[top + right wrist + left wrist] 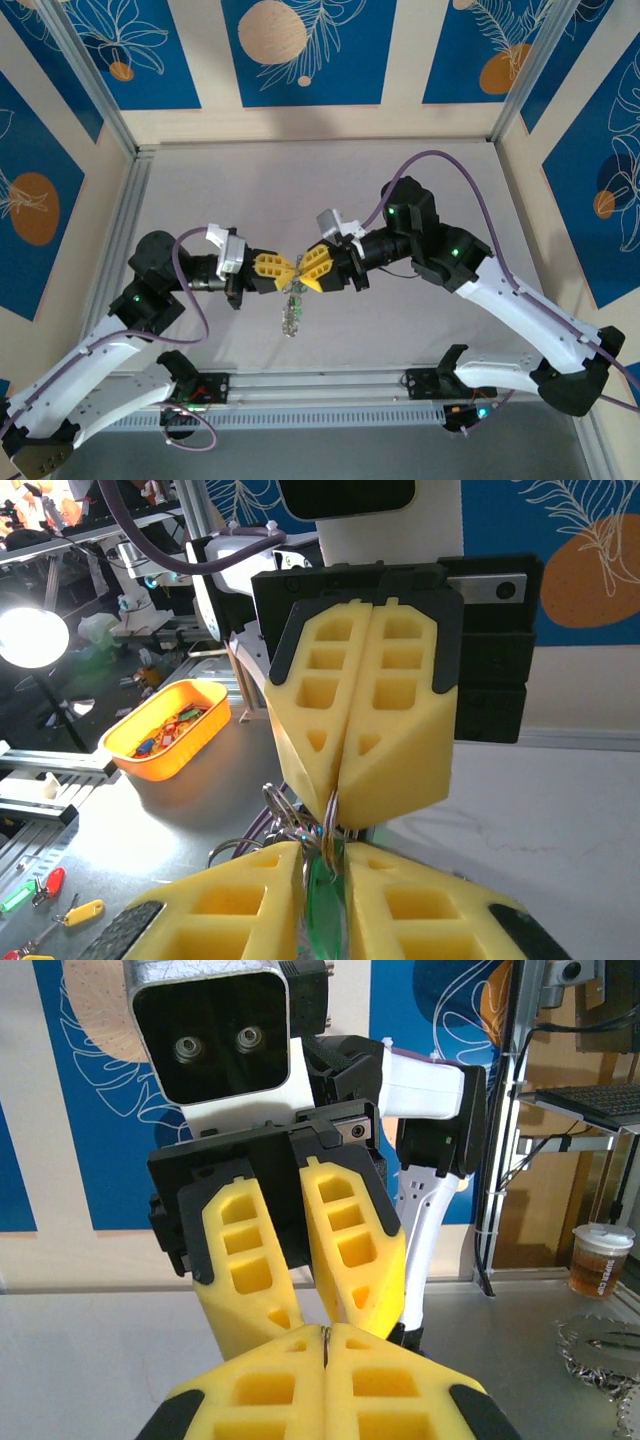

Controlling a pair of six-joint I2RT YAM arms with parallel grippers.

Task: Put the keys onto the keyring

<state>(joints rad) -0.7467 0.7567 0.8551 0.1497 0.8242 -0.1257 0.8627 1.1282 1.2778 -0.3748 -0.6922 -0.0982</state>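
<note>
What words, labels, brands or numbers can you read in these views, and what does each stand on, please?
No text is legible in any view.
Cup: print on its side, too blurred to read.
Coloured tags in the orange tray: too small to read.

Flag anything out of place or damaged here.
Nothing stands out. The keys hang in one bunch from the keyring, held by the left gripper alone over the table; nothing looks spilled or damaged.
</note>
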